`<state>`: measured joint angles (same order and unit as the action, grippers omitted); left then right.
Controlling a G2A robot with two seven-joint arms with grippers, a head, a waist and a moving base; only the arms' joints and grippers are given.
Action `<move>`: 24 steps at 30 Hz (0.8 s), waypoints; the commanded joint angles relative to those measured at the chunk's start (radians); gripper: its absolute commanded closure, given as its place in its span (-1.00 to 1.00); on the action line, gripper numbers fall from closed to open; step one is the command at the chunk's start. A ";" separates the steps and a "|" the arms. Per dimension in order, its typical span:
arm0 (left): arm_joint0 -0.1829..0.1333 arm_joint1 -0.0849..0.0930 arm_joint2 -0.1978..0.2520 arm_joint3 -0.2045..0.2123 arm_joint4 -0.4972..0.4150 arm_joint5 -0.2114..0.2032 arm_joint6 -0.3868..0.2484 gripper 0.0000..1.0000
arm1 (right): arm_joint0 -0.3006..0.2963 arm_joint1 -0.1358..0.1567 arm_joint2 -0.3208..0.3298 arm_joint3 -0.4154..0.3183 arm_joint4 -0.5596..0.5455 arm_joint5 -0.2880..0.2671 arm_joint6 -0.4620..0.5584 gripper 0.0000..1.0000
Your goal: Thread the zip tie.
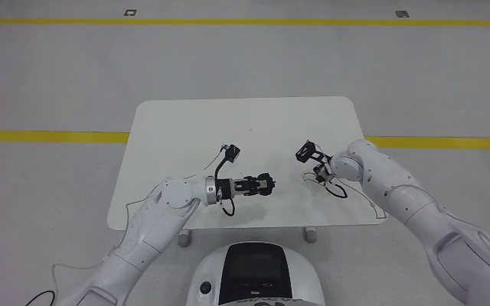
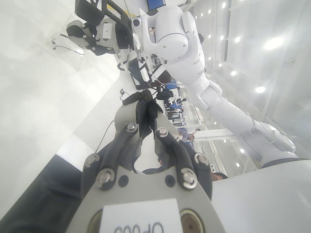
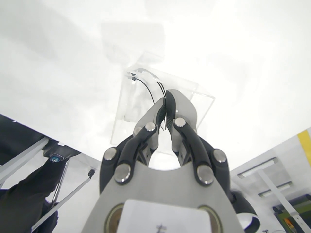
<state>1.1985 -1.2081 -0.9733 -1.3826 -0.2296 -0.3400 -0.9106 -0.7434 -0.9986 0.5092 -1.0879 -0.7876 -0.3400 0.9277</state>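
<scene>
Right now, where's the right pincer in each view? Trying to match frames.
Top view: right pincer on the arm entering from the right, over the white table's right side.
Left wrist view: right pincer far off beyond the left pincer, tips at the clear box.
Right wrist view: right pincer in the foreground, shut on a zip tie above the clear box.
Shared landmark: the white table.

Passage lies over the far table [image 1: 230,130] — a clear box [image 3: 203,95], seemingly, crowds the right hand [image 3: 166,97].
</scene>
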 commanded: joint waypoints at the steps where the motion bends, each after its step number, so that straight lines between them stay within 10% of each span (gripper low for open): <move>1: 0.000 0.000 0.000 0.000 0.000 0.000 0.000 1.00 | -0.006 0.008 0.007 -0.018 0.003 0.000 0.003 1.00; 24: 0.000 0.000 0.000 0.000 0.000 0.000 0.000 1.00 | -0.093 0.119 0.119 -0.225 0.049 0.000 -0.013 1.00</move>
<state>1.1985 -1.2081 -0.9733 -1.3826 -0.2296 -0.3400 -0.9106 -0.8334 -0.8811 0.6266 -1.3110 -0.7410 -0.3400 0.9149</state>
